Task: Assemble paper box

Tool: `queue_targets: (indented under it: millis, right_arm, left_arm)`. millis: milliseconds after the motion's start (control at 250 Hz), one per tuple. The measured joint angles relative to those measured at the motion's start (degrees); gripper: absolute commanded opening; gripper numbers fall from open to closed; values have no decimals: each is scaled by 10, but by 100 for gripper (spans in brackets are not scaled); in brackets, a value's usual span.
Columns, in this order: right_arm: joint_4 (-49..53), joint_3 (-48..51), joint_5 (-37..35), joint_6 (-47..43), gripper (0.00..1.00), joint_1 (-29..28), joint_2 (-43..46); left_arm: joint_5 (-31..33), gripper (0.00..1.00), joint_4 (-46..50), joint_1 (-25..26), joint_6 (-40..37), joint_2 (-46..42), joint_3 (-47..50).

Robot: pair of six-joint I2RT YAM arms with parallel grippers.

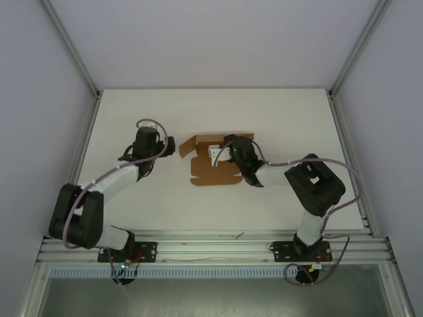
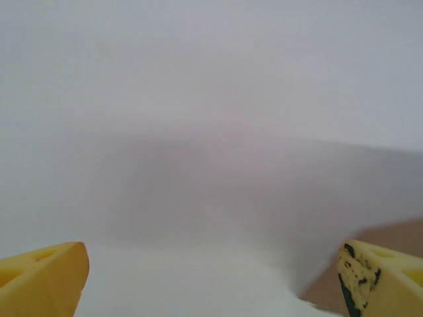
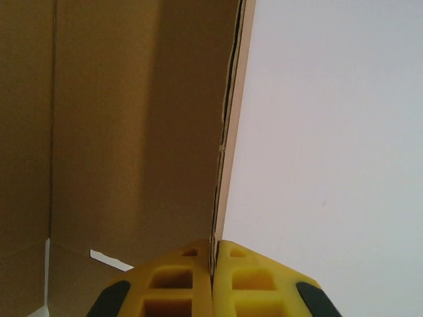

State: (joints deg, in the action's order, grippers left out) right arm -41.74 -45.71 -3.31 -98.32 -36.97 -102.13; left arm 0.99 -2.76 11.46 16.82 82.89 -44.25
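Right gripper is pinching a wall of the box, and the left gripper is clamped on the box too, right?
No. The left gripper is open with nothing between its fingers, as the left wrist view shows. The right gripper does pinch a wall of the paper box.

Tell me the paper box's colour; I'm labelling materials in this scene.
The paper box is plain brown cardboard, clearest in the right wrist view.
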Motion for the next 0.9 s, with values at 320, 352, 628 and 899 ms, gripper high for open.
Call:
queue_targets:
  millis: [320, 352, 628, 899]
  right_arm:
    - [4, -2, -3, 2, 0, 0, 0]
    - [5, -2, -3, 2, 0, 0, 0]
    - [20, -9, -5, 2, 0, 0, 1]
    - [47, -23, -14, 2, 0, 0, 2]
  left_arm:
    - [-92, 82, 12, 46, -48, 123, -55]
    - [-101, 82, 6, 59, -58, 123, -55]
    - [-148, 80, -31, 92, -98, 161, -67]
    - [-154, 80, -83, 104, -121, 195, -74]
